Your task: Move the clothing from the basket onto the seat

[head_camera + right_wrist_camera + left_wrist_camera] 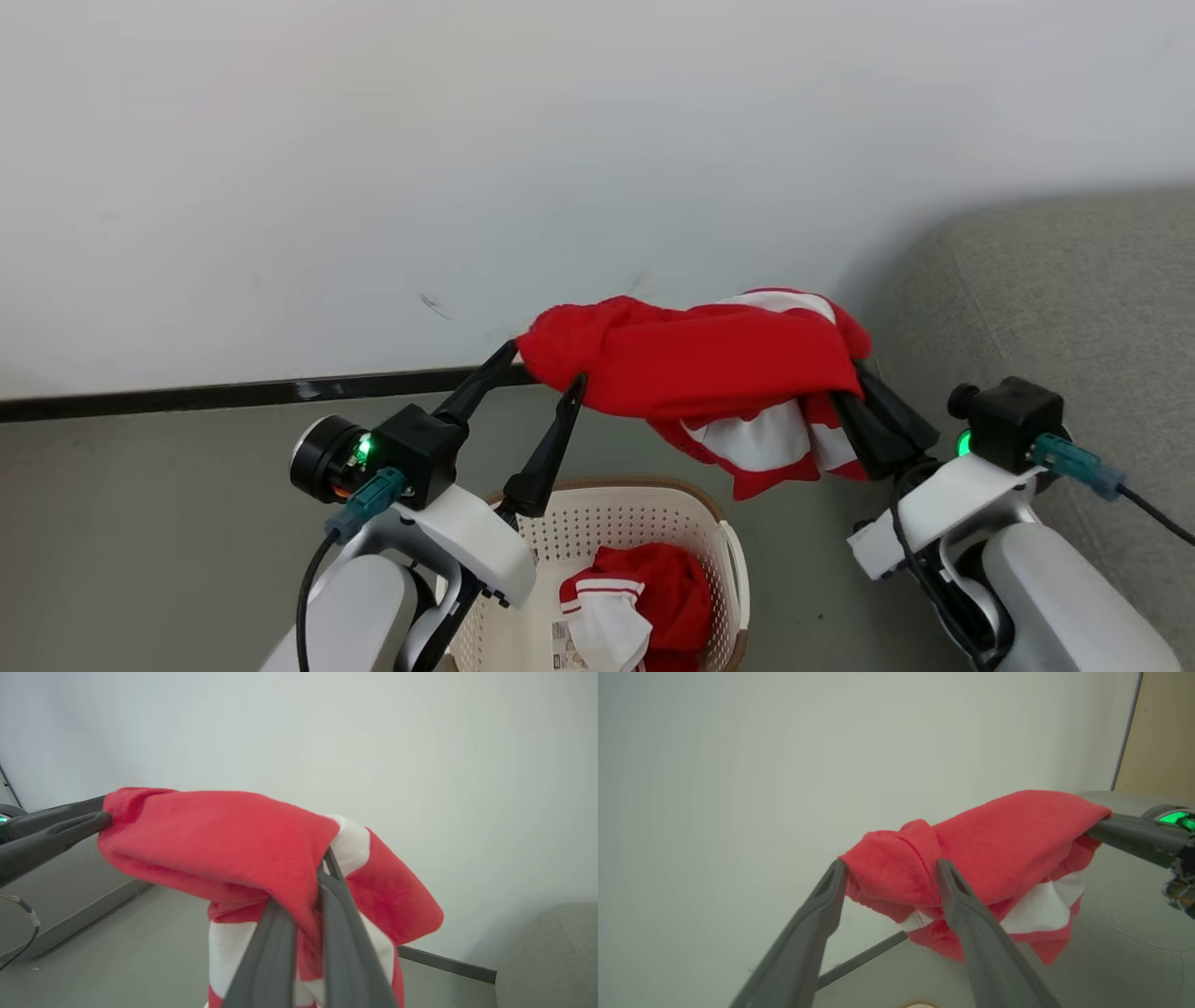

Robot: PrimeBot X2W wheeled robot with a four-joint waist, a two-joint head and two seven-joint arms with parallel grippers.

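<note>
So the red garment (691, 359) is hanging up in the air, pulled out sideways. Its long axis is running straight from the left hand (545, 364) across to the right hand (864, 392), and the white-banded folds are drooping under the right-hand end. The left hand's fingers are standing wide apart, with one bunched end of the cloth sitting between their tips, so it's looking open, not pinching. The right hand is clamping shut on the opposite end. Just below the left hand, the basket (644, 487) is sitting on the floor (187, 485), holding another red-and-white garment (667, 583). The grey sofa (1055, 280) is sitting just beyond the right hand.
</note>
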